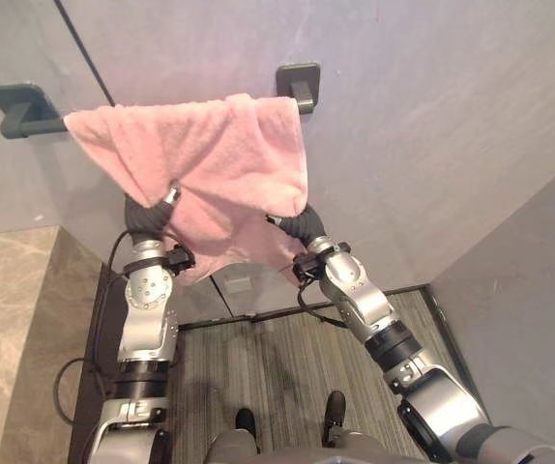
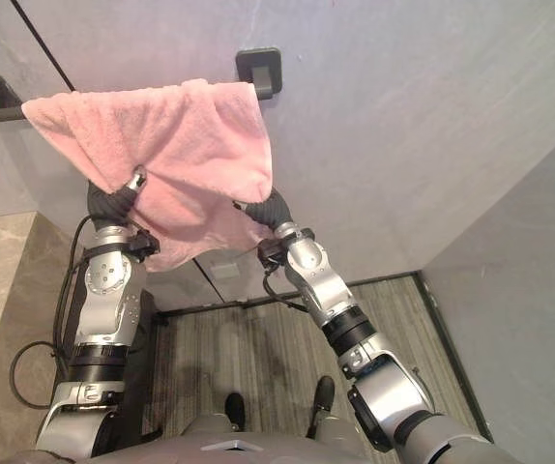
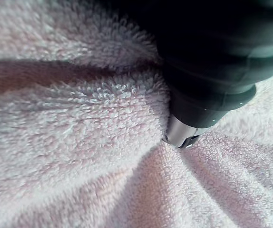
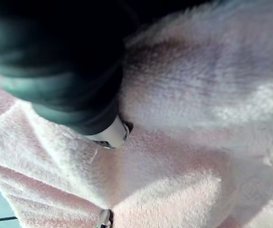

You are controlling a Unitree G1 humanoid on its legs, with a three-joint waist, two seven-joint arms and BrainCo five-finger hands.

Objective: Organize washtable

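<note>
Grey wall (image 1: 432, 116) takes most of both eye views. On it a pink terry towel (image 1: 219, 155) hangs over a dark towel bar (image 1: 38, 124), which runs between two dark brackets (image 1: 300, 85). The towel's lower part is bunched and uneven. The left hand (image 1: 157, 211) goes up into the towel's lower left folds, and the right hand (image 1: 295, 222) into its lower right edge. The wrist views add from very close the looped pile of the cloth, with each hand pressed into a crease. Whether either hand is open or gripping the towel, I cannot tell.
</note>
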